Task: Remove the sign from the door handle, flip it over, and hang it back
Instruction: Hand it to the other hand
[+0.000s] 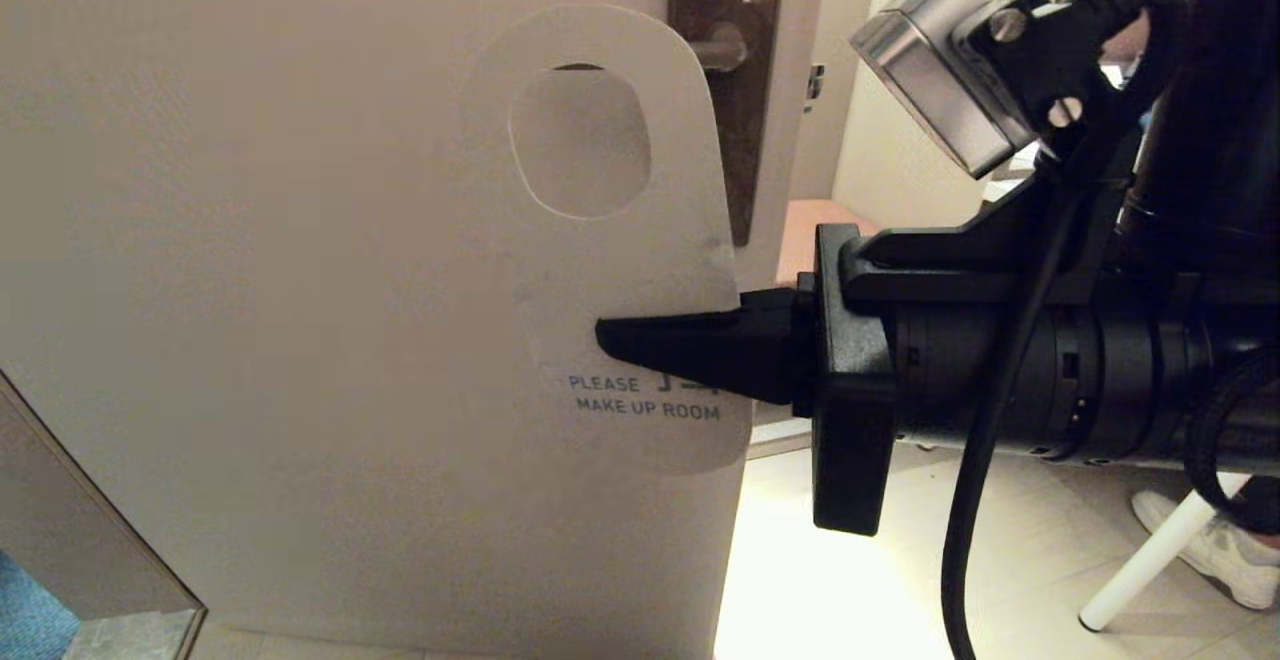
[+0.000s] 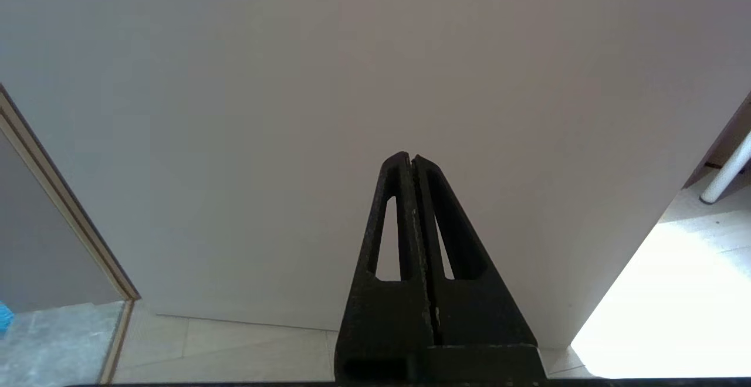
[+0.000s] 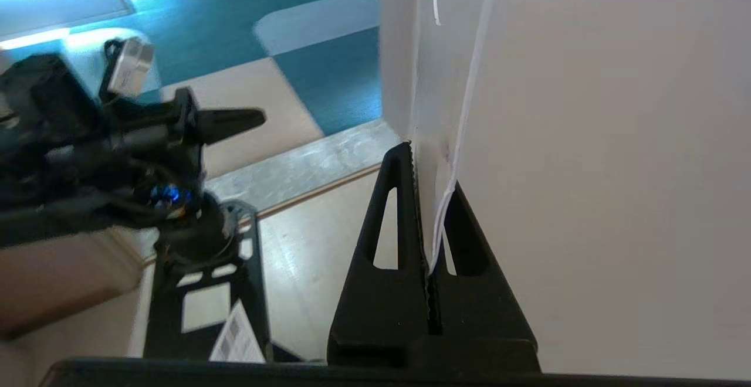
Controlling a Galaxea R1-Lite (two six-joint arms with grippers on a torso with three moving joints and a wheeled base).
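Observation:
The sign (image 1: 640, 240) shows its off-white "PLEASE MAKE UP ROOM" side and is held flat in front of the door. Its big hole sits just below the level of the door handle (image 1: 722, 45). The handle's lever is mostly hidden behind the sign's top; the brown backplate (image 1: 745, 140) shows beside it. My right gripper (image 1: 603, 332) comes in from the right and is shut on the sign's right edge. The right wrist view shows the sign edge-on (image 3: 466, 111) between its fingers (image 3: 431, 167). My left gripper (image 2: 409, 157) is shut and empty, low, pointing at the bare door.
The pale door (image 1: 250, 240) fills the view. Its free edge and a bright tiled floor (image 1: 800, 580) are at the right. A white table leg (image 1: 1150, 570) and a person's white shoe (image 1: 1215, 550) stand there. A door frame (image 1: 90, 530) is at the lower left.

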